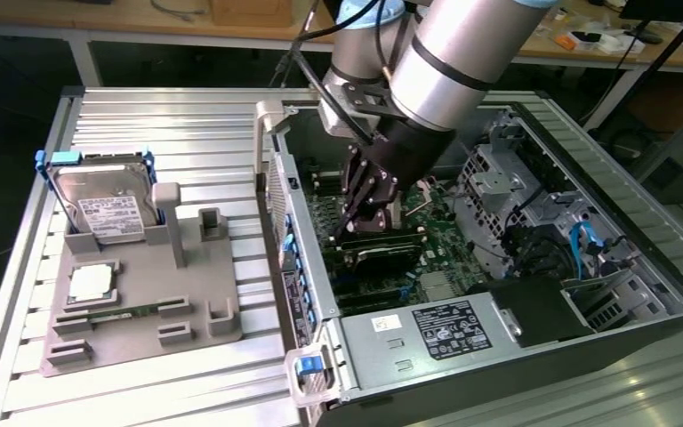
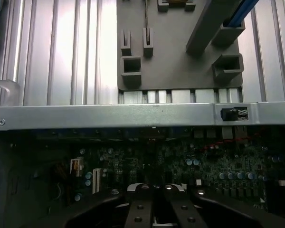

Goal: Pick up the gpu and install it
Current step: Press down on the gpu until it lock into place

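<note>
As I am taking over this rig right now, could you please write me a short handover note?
Pincer: shut, down inside the open computer case, over the motherboard.
Gpu: a dark flat part right under the tips is probably it; grip unclear.
Done: card apparently brought to the case; hard drive sits on the grey fixture.
Left: seating in its slot not confirmed.

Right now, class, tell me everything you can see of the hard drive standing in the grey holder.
The hard drive is a silvery metal box with a white label, edged by a blue frame. It stands tilted in a slot of the grey holder, at the exterior view's left of the open computer case.
</note>
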Controlling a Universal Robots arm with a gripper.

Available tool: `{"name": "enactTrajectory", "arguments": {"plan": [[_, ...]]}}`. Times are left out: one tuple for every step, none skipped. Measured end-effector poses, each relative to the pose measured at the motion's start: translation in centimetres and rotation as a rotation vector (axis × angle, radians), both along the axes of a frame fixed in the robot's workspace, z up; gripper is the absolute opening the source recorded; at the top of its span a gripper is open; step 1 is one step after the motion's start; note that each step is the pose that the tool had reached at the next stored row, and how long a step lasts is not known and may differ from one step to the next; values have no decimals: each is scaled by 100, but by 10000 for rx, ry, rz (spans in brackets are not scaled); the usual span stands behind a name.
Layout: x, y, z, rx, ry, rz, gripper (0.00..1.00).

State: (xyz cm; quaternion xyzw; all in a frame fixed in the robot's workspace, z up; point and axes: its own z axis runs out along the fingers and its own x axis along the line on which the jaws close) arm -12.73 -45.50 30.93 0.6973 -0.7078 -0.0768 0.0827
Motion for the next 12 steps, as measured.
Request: {"name": "enactTrajectory", "arguments": {"plan": [[-15,4,-3,-1,-86,0,11],[-29,8,-4,-2,-171,0,11],[-44,13,-7,-2,-259,1,11],[-60,18,-11,-2,-346,1,11],[-73,22,-15,-3,-414,1,11],[-73,22,-15,-3,-427,0,11],[-73,22,-15,-2,-427,1,11],[-73,22,-16,-2,-428,1,11],[-74,22,-16,-2,-428,1,11],[-74,22,-16,-2,-428,1,11],[-74,22,-16,-1,-428,0,11],[-74,22,-16,-2,-428,0,11]]}}
